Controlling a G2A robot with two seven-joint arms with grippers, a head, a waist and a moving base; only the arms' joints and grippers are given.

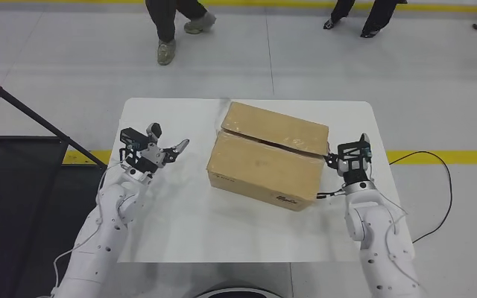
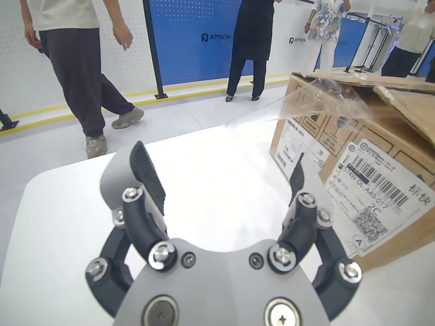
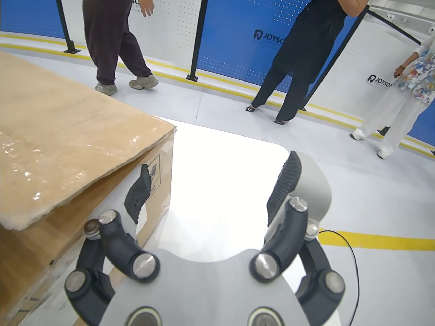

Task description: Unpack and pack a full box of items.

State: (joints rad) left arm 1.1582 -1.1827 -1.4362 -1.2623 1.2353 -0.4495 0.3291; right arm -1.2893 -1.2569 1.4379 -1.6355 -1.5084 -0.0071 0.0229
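Top view: the cardboard box (image 1: 268,153) sits mid-tabletop (image 1: 179,223), flaps down but loose. The left claw (image 1: 168,138) and right claw (image 1: 347,151) flank it, both spread and empty. Unpacking looks unstarted; the next move probably calls for lifting a flap edge.

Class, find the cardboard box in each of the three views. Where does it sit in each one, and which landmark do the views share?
Top view: the cardboard box sits mid-way along the white table.
Left wrist view: the cardboard box stands beside the open left gripper, labelled side facing it.
Right wrist view: the cardboard box stands beside the open right gripper, one finger near its corner.
Shared landmark: the white table.
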